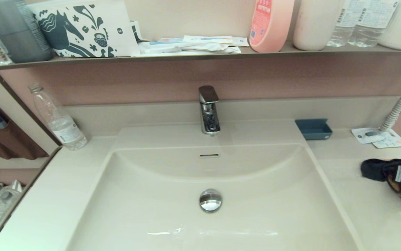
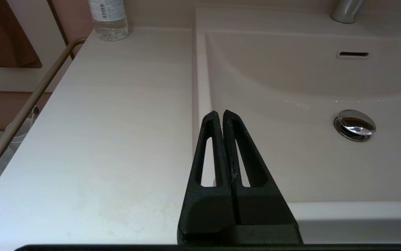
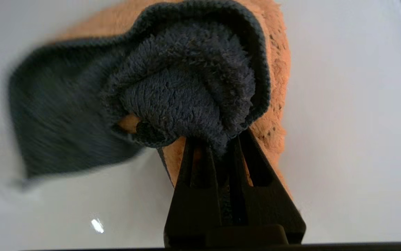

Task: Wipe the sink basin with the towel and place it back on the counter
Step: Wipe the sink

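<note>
Over the front-left rim of the sink basin [image 2: 291,157], the left gripper [image 2: 220,113] hangs with fingers pressed together, holding nothing. Far right, the right gripper [image 3: 217,143] pinches the bunched towel [image 3: 186,87] just above the counter [image 1: 378,209].

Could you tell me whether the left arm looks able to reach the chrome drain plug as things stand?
Probably yes: the left claw, shut, hangs at the sink basin's edge, and nothing lies between it and the drain plug.
</note>
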Controlling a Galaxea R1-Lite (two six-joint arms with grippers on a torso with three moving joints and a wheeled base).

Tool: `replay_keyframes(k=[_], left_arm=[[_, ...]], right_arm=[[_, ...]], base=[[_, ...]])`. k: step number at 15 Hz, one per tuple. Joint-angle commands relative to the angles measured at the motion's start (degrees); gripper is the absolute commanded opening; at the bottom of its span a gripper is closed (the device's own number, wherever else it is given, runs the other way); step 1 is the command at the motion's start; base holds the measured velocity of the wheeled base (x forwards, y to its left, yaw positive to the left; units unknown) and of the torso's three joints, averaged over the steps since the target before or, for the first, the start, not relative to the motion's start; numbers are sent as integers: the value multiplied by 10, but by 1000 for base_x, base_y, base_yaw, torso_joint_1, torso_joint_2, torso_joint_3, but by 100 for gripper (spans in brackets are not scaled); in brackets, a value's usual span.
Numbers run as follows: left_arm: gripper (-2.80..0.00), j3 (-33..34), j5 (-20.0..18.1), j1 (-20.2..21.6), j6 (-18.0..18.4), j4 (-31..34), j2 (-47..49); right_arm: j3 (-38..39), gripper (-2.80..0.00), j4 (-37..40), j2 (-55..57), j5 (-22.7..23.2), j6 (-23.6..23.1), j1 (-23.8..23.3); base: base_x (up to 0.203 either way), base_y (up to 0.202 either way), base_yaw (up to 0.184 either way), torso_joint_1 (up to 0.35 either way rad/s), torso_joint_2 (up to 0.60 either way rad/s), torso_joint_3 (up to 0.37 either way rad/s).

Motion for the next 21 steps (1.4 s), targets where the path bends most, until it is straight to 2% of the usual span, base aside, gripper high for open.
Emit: replay_keyframes(k=[1, 4, 7, 10, 12, 16, 18, 21], left_arm=[[-280, 0, 0, 0, 0, -1, 0], [-280, 0, 0, 0, 1, -1, 0], [-280, 0, 0, 0, 0, -1, 0], [-280, 0, 0, 0, 0, -1, 0], [-280, 0, 0, 0, 0, 0, 0], [-280, 0, 0, 0, 0, -1, 0], [-280, 0, 0, 0, 0, -1, 0], [-280, 0, 0, 0, 1, 0, 0]], right_arm=[[-50, -280, -1, 54, 1, 16, 20], [-127, -280, -5, 85, -1, 63, 82], [-163, -280, -2, 89, -10, 79, 156], [-149, -280, 16, 74, -34, 91, 231], [-126, -280, 55, 45, -38, 117, 259], [-49, -280, 88, -26, -38, 113, 260], [-23, -280, 143, -65, -38, 63, 241], [-18, -280, 198, -108, -31, -13, 167]], base=[[0, 0, 0, 0, 0, 0], [0, 0, 0, 0, 0, 0], [0, 0, 0, 0, 0, 0], [0, 0, 0, 0, 0, 0], [0, 0, 0, 0, 0, 0], [0, 0, 0, 0, 0, 0], [0, 0, 0, 0, 0, 0], [0, 0, 0, 0, 0, 0]])
